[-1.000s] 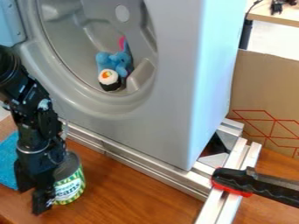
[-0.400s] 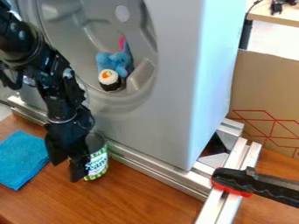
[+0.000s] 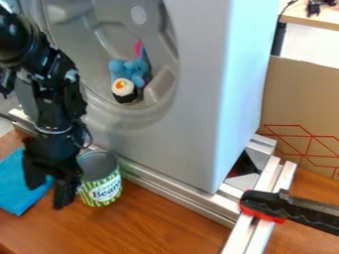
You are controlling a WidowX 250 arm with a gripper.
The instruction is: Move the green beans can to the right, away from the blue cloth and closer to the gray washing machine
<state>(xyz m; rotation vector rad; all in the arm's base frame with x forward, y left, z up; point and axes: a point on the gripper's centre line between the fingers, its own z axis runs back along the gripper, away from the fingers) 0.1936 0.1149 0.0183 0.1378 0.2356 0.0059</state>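
The black gripper (image 3: 46, 191) hangs at the lower left, just above the table, with its two fingers apart and open. Part of a blue cloth (image 3: 15, 186) can be seen between and to the left of them. Right of the gripper, a green-and-white striped can (image 3: 104, 191) stands upright, its grey top partly behind the gripper. Whether the right finger touches the can, I cannot tell. Inside the round hollow of the grey machine (image 3: 192, 124) sit a blue plush toy (image 3: 130, 69) and a toy sushi roll (image 3: 124, 91).
Metal rails (image 3: 165, 187) run along the machine's base, behind the can. A black-and-red clamp (image 3: 285, 208) is fixed on the rails at the right. A cardboard panel (image 3: 301, 99) stands behind at the right.
The can and gripper shifted up and to the right between the two earlier frames. Since then the gripper has moved left off the can, uncovering more of it, while the can stayed about where it was.
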